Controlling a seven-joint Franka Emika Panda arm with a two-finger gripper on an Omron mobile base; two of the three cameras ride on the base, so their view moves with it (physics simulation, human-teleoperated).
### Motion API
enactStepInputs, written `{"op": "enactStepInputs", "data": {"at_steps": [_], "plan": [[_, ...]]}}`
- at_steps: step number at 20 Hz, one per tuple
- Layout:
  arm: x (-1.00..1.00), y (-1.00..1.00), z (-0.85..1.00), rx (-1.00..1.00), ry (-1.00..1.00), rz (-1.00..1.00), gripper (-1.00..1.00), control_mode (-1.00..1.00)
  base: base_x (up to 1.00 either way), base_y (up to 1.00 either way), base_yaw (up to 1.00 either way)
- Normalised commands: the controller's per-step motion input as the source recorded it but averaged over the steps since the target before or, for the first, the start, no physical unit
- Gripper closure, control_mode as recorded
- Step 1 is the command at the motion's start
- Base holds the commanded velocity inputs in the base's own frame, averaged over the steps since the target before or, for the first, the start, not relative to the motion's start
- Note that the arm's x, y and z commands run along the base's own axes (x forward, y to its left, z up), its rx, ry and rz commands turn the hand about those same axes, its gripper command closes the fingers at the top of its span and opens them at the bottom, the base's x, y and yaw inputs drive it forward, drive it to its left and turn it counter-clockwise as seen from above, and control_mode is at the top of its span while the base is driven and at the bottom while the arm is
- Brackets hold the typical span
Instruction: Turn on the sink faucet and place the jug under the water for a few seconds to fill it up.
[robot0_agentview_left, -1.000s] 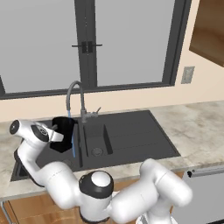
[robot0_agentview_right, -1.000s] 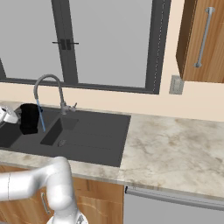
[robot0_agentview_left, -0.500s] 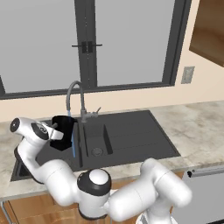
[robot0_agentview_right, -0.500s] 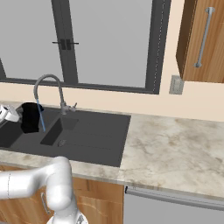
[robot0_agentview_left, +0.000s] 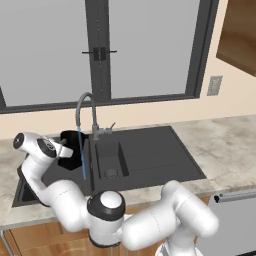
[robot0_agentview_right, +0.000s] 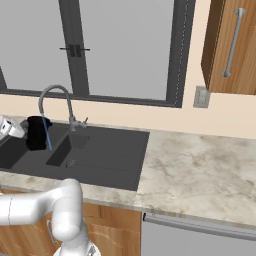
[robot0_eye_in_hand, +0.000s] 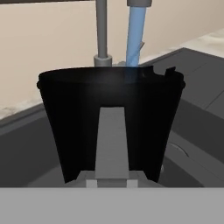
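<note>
One gripper (robot0_agentview_left: 61, 149) is holding the single black jug (robot0_agentview_left: 70, 148) by its handle, fingers pinched narrow, over the left part of the one sink (robot0_agentview_left: 150, 155). One stream of water (robot0_agentview_left: 81, 152) is falling from the one faucet (robot0_agentview_left: 92, 112), running just beside the jug's right rim.

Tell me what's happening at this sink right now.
The robot arm is holding the black jug by its handle, its fingers shut on it. The sink faucet is on, and the water runs in a thin blue stream into the sink. From the left base view the jug sits just beside the stream; the hand view shows the water falling behind the jug's far rim.
</note>
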Motion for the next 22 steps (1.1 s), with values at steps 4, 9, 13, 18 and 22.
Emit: {"op": "enactStepInputs", "data": {"at_steps": [4, 9, 13, 18, 22], "plan": [[0.11, -0.21, -0.06, 0.0, -0.01, 0.0, 1.0, -1.0, 0.0, 0.0, 0.0], [0.06, -0.24, -0.01, 0.0, 0.0, 0.0, 1.0, -1.0, 0.0, 0.0, 0.0], [0.03, -0.19, 0.0, 0.0, 0.0, 0.0, 1.0, -1.0, 0.0, 0.0, 0.0], [0.02, -0.18, 0.0, 0.0, 0.0, 0.0, 1.0, -1.0, 0.0, 0.0, 0.0], [-0.02, -0.1, 0.0, 0.0, -0.04, 0.0, 1.0, -1.0, 0.0, 0.0, 0.0]]}}
